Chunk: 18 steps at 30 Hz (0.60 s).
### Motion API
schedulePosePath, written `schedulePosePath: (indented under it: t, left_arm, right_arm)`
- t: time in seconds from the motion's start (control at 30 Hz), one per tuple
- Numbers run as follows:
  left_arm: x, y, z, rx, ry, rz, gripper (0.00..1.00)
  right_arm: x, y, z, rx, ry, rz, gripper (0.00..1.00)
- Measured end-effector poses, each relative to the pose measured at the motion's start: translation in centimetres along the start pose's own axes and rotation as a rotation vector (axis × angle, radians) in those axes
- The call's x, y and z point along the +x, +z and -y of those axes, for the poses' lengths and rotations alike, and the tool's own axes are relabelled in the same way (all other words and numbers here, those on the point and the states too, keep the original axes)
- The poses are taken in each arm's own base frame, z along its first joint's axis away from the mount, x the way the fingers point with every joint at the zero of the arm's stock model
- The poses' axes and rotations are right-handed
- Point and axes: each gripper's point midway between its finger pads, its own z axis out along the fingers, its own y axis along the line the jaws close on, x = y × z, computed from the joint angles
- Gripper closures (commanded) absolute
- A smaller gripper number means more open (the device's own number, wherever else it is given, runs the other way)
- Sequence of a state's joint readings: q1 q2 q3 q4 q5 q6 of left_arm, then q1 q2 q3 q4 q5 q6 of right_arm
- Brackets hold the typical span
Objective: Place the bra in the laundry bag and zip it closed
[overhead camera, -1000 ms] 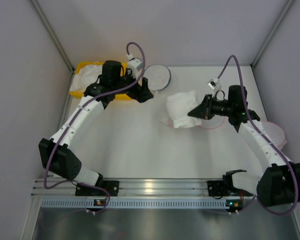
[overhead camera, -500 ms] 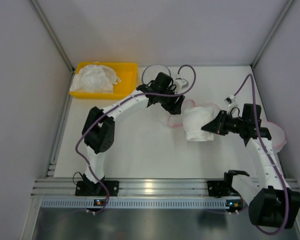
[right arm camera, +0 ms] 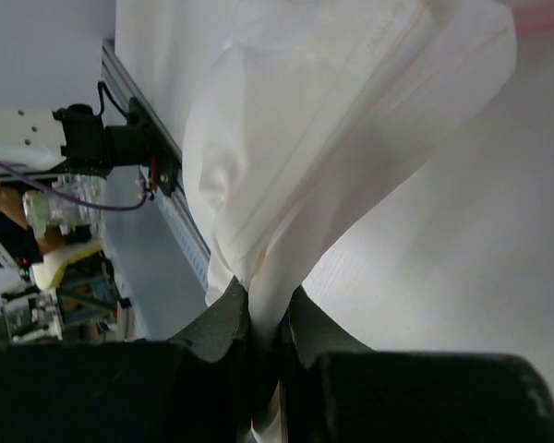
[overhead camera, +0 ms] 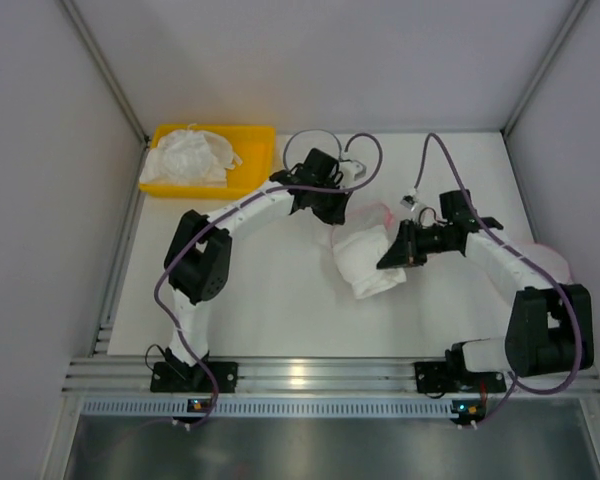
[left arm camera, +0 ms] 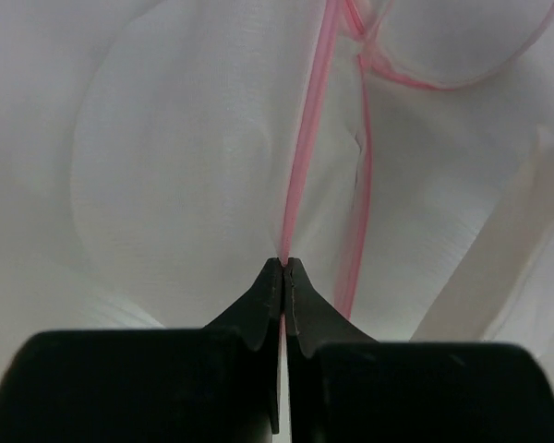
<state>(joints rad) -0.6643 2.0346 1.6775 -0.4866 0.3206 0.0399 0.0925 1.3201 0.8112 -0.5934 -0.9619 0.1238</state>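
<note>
The laundry bag (left arm camera: 194, 157) fills the left wrist view as white mesh with a pink rim. My left gripper (left arm camera: 284, 262) is shut on that pink rim; from above it (overhead camera: 345, 217) sits at the bag's (overhead camera: 375, 211) far-left edge. The bra (overhead camera: 365, 268) is a bunched white bundle at mid-table. My right gripper (overhead camera: 387, 260) is shut on its right side. In the right wrist view the bra's creamy seamed fabric (right arm camera: 305, 157) is pinched between the jaws (right arm camera: 270, 297). How far the bra sits inside the bag is unclear.
A yellow bin (overhead camera: 255, 135) with white fabric stands at the back left. A round white bag with a dark rim (overhead camera: 302, 145) lies behind the left arm. Another pink-rimmed mesh piece (overhead camera: 552, 262) lies under the right forearm near the right wall.
My left arm came down to mid-table and its gripper closed on the bag's pink rim. My right arm shifted the white bundle left and toward the front.
</note>
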Motion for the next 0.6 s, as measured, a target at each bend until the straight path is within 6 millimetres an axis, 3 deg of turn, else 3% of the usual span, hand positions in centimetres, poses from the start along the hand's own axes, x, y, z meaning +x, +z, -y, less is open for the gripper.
schedulePosePath:
  t: [0.1,0.23,0.47,0.6]
  left_arm:
    - [1.8,-0.8,0.6,0.032,-0.011,-0.028,1.00]
    - [3.5,-2.5,1.6,0.083,-0.030,-0.044,1.00]
    - [2.5,-5.7,2.7,0.176,-0.055,0.021,1.00]
    - [2.1,-6.8,3.4,0.231,-0.047,0.050,1.00]
  right_arm:
    - [-0.5,1.5,-1.0,-0.045,-0.043,-0.074,1.00]
    - [-1.2,2.9,-0.5,-0.089,-0.052,-0.147,1.00]
    - [2.9,5.4,-0.8,-0.173,-0.046,-0.349,1.00]
    - [2.3,6.4,-0.9,-0.189,-0.049,-0.397,1.00]
